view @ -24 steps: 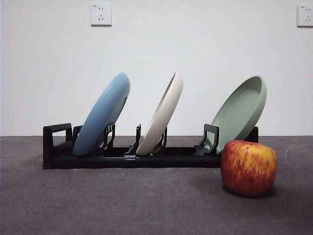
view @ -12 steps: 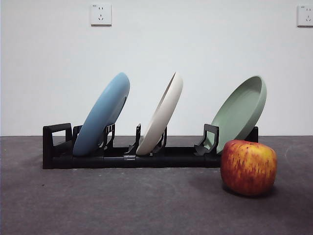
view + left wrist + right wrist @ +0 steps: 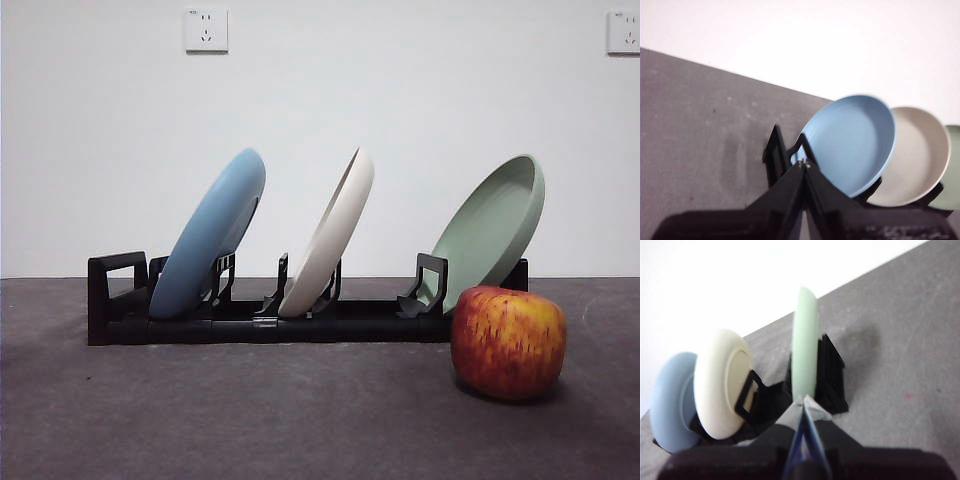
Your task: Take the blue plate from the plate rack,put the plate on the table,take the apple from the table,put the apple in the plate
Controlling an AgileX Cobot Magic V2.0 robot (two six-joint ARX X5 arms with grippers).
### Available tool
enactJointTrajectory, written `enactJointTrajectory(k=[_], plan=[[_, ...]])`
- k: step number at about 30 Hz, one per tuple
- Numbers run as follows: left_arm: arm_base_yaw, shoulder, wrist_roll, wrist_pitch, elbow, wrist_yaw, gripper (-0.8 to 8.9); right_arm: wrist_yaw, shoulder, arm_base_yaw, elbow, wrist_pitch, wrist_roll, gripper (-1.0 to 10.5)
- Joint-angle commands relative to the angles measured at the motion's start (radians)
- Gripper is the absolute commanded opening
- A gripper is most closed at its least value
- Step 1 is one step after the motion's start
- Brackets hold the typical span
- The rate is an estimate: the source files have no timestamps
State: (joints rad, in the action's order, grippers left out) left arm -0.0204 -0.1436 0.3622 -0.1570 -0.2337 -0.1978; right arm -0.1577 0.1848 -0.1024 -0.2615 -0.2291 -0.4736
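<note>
The blue plate [image 3: 210, 235] leans in the leftmost slot of the black plate rack [image 3: 250, 325], which stands on the grey table [image 3: 250, 420]. In front of the rack's right end, the red-yellow apple [image 3: 508, 342] rests on the table. No gripper appears in the front view. In the left wrist view my left gripper [image 3: 802, 164] is shut and empty, hovering short of the blue plate [image 3: 850, 142] by the rack's loop end [image 3: 774, 155]. My right gripper [image 3: 802, 402] is shut and empty, back from the rack [image 3: 832, 380]; the apple is out of that view.
A cream-white plate [image 3: 330, 235] stands in the rack's middle slot and a sage-green plate [image 3: 490, 230] in the right one, just behind the apple. A white wall with two sockets [image 3: 206, 30] rises behind the table.
</note>
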Motion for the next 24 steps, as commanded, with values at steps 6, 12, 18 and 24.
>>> enactJointTrajectory(k=[6, 12, 18, 24], plan=[[0.002, -0.314, -0.010, -0.070, -0.262, -0.176, -0.06, -0.072, 0.272, 0.003, -0.274, -0.116, 0.147, -0.1], [-0.001, -0.581, -0.053, -0.154, -0.459, -0.396, -0.05, -0.240, 0.484, 0.003, -0.470, -0.272, 0.235, 0.0], [-0.035, -0.797, -0.110, -0.228, -0.605, -0.485, 0.26, -0.346, 0.653, 0.002, -0.602, -0.407, 0.327, 0.1], [-0.120, -0.940, -0.127, -0.234, -0.682, -0.440, 3.54, -0.362, 0.721, 0.002, -0.627, -0.436, 0.325, 3.6]])
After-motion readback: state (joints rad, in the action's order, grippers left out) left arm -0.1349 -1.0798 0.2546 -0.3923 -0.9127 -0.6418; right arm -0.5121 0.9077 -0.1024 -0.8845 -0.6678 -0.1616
